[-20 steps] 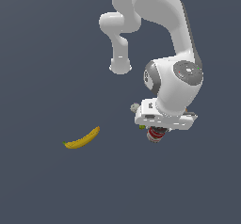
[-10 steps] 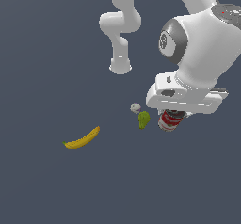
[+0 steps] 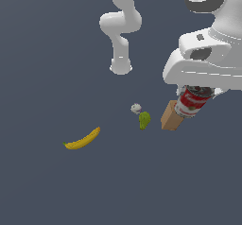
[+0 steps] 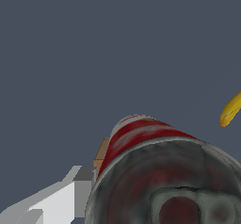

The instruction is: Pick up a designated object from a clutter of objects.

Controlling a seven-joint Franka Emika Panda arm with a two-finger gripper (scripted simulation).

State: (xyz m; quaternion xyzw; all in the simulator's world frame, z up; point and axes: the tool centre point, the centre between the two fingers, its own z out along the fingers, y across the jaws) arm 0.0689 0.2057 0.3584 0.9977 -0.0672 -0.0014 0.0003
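Observation:
The red-and-white soup can (image 3: pixel 194 101) hangs tilted under my gripper (image 3: pixel 198 92), lifted above the floor. The gripper is shut on it, and the fingertips show below the white hand in the exterior view. In the wrist view the can (image 4: pixel 150 171) fills the foreground with its dark metal end towards the camera, and one grey finger (image 4: pixel 70 190) lies against its side. The rest of the clutter lies on the floor: a tan box (image 3: pixel 170 116) just below the can, a green pear-like fruit (image 3: pixel 144 120), a whitish lumpy ball (image 3: pixel 136 108) and a yellow banana (image 3: pixel 83 139).
The arm's white base (image 3: pixel 121 67) stands on the dark grey floor behind the clutter. In the wrist view a sliver of the tan box (image 4: pixel 100 155) shows beside the can, and the banana's tip (image 4: pixel 230 110) shows at the frame edge.
The arm has risen towards the camera with the can in its grip, lifting it off the floor. The tan box, the fruit and the ball have come into view below it.

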